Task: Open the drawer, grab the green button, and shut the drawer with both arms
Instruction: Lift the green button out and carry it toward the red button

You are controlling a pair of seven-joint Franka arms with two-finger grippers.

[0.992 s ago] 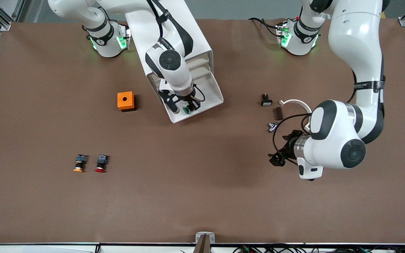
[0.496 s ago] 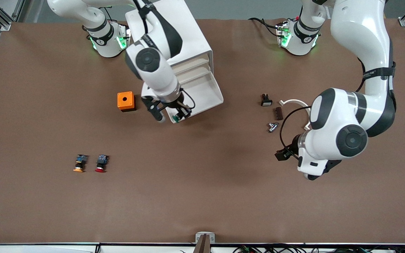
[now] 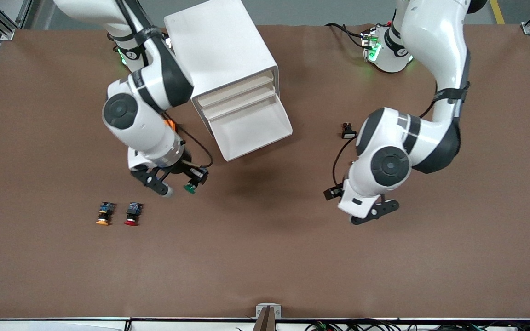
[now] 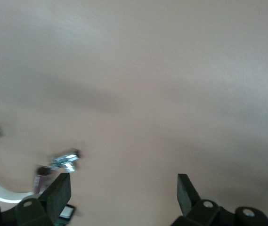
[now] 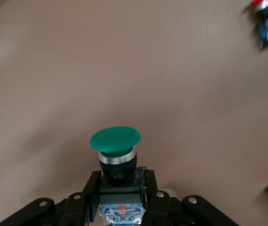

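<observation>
Green button (image 5: 115, 141), held over bare table (image 3: 265, 239).
Right gripper (image 5: 123, 203) jaws pinch its body; cap points away from wrist. Left gripper (image 4: 123, 194) jaws spread, empty. Drawer (image 3: 252, 131) open.

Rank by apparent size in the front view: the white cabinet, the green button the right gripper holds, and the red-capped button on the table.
1. The cabinet, by far the largest.
2 and 3. The green button, clamped in the right gripper, and the red-capped button look about alike; the held one is raised toward the camera, so I won't rank them.

Three pushbuttons (image 3: 131, 214), three drawers (image 3: 251, 131)
</observation>
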